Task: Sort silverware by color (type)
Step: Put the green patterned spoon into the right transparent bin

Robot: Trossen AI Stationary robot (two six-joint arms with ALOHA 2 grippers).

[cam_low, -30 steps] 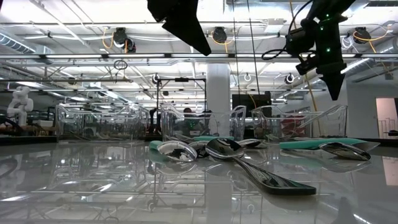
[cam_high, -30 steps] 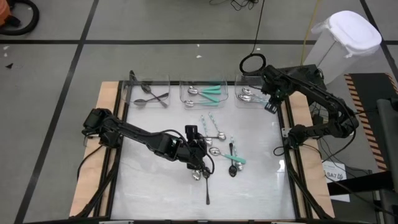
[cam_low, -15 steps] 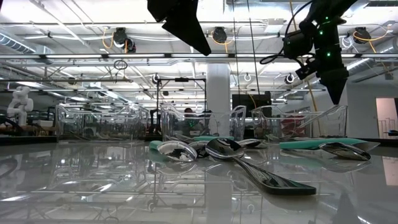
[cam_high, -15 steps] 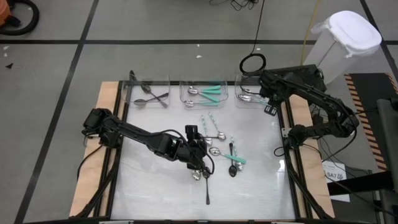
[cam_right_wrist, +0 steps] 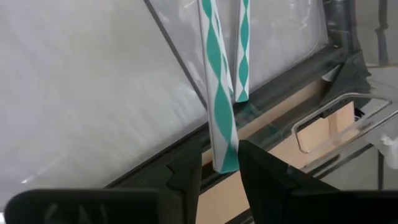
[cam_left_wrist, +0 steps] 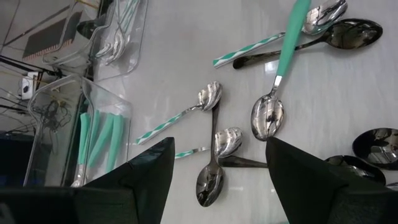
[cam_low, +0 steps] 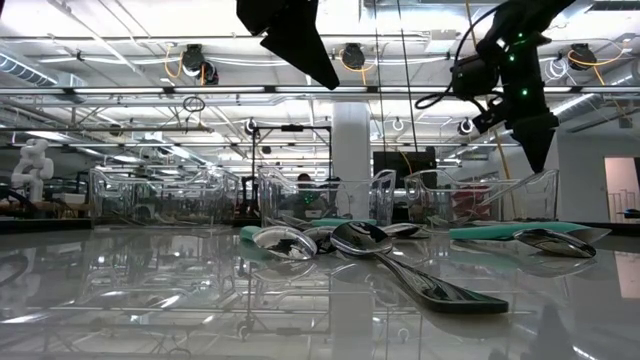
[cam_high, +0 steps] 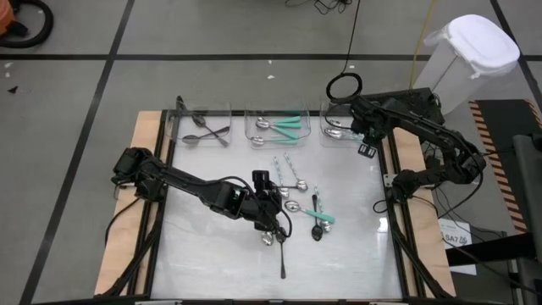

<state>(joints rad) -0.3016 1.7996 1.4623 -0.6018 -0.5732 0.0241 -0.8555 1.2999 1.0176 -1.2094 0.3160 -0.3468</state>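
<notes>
The silverware is split between the table's middle and three clear bins along the far edge. Loose spoons lie in a cluster (cam_high: 296, 199): striped green-and-white handles (cam_left_wrist: 171, 121), a teal handle (cam_left_wrist: 287, 43) and dark ones (cam_left_wrist: 211, 180). My left gripper (cam_high: 273, 230) hangs open above this cluster, its fingers (cam_left_wrist: 155, 168) wide apart and touching nothing. My right gripper (cam_high: 366, 146) hovers by the right bin (cam_high: 339, 127), shut on a striped-handled spoon (cam_right_wrist: 216, 106). Another striped handle (cam_right_wrist: 242, 50) lies inside that bin. My right gripper pinches the free end of the spoon's striped handle (cam_right_wrist: 225, 163) between its two fingers (cam_right_wrist: 264, 171). The fingers point steeply down, and the handle runs on from them along their length. The spoon's bowl end is out of the frame.
The left bin (cam_high: 201, 127) holds dark spoons, and the middle bin (cam_high: 277, 125) holds teal-handled ones. A long dark utensil (cam_high: 282, 257) points from the cluster toward the near edge. Wooden rails (cam_high: 406, 229) border the table's sides, and a white container (cam_high: 470, 59) stands beyond the far right corner.
My right gripper has rolled slightly at the wrist above the right bin, still shut on the striped spoon.
</notes>
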